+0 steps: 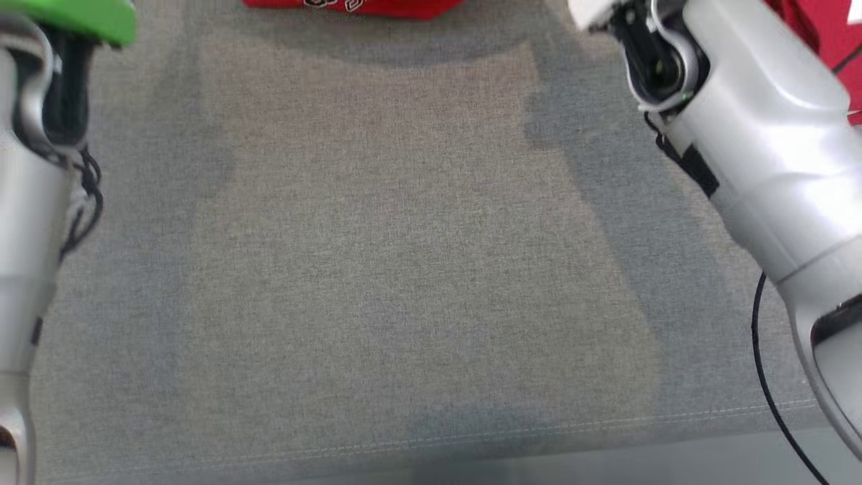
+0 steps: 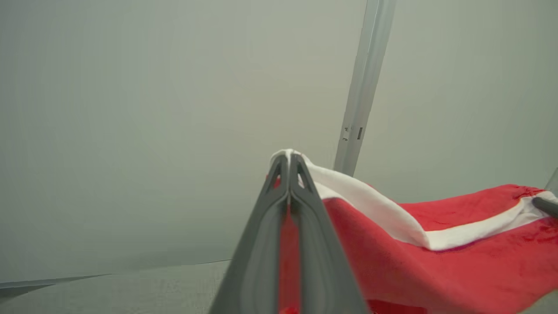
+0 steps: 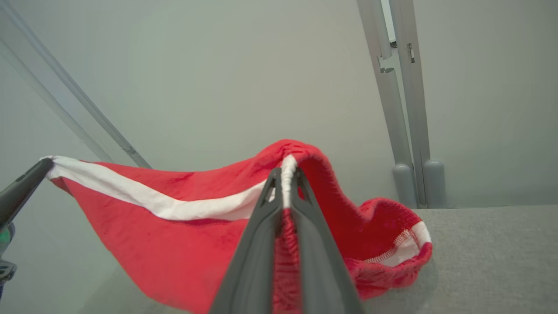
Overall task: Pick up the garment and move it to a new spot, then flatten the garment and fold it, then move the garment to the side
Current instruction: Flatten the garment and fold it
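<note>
Left gripper (image 2: 288,159) and right gripper (image 3: 285,173) both clamped on garment (image 3: 165,240) at its white band (image 3: 144,203). Red fleecy cloth sags between them over grey woven tabletop (image 1: 404,269). Gathered, stitched opening hangs above it.

Soft, even light is cast from above. In the head view the grey cloth surface (image 1: 377,236) is crossed by broad, soft-edged shadows along both sides and under the top edge, and the whole picture is slightly blurred. A mild sheen is carried by the right forearm (image 1: 774,135). In the wrist views the garment (image 3: 174,226) is rendered vivid and fairly sharp, while the wall (image 2: 130,109) is left hazy.
</note>
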Available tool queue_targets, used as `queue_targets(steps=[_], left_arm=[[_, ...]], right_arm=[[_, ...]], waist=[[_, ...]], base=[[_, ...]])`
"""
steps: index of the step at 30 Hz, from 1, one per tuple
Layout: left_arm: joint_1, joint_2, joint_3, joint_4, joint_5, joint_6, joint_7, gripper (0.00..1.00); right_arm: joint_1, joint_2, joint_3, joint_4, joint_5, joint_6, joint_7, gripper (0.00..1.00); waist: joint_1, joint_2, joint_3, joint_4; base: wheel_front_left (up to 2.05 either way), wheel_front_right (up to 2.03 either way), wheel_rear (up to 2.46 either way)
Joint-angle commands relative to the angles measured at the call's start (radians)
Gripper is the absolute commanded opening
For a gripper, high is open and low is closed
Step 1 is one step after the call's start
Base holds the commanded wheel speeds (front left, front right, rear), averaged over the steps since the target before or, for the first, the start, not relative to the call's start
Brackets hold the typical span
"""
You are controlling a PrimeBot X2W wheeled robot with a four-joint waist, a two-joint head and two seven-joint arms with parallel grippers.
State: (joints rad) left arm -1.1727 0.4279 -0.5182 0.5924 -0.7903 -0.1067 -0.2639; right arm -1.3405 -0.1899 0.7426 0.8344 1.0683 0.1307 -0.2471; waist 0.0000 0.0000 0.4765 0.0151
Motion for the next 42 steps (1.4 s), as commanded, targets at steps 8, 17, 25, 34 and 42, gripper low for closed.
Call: queue_targets(steps=[8,17,25,34,42], left_arm=[[0.387,-0.053,0.144,-0.191,0.096,0.033,0.0,0.0],[0.722,-0.161,0.264,-0.34,0.153,0.027,0.0,0.0],[0.932,-0.251,0.317,-0.381,0.201,0.012,0.0,0.0],[1.116,-0.305,0.395,-0.4,0.265,0.003,0.0,0.0],[1.192,-0.331,0.44,-0.376,0.294,-0.008,0.0,0.0]], right_arm=[[0.278,-0.039,0.012,-0.134,0.034,0.0,-0.02,0.0],[0.576,-0.055,-0.085,-0.294,-0.065,0.0,-0.018,0.0],[0.807,-0.076,-0.178,-0.396,-0.115,0.0,-0.018,0.0],[1.003,-0.092,-0.164,-0.47,-0.107,0.0,-0.017,0.0],[1.108,-0.113,-0.117,-0.507,-0.106,0.0,0.001,0.0]], waist=[[0.0,0.0,-0.172,-0.04],[0.0,0.0,-0.26,-0.043],[0.0,0.0,-0.327,-0.032],[0.0,0.0,-0.379,-0.027],[0.0,0.0,-0.386,-0.017]], base=[[0.0,0.0,0.0],[0.0,0.0,0.0],[0.0,0.0,0.0],[0.0,0.0,0.0],[0.0,0.0,0.0]])
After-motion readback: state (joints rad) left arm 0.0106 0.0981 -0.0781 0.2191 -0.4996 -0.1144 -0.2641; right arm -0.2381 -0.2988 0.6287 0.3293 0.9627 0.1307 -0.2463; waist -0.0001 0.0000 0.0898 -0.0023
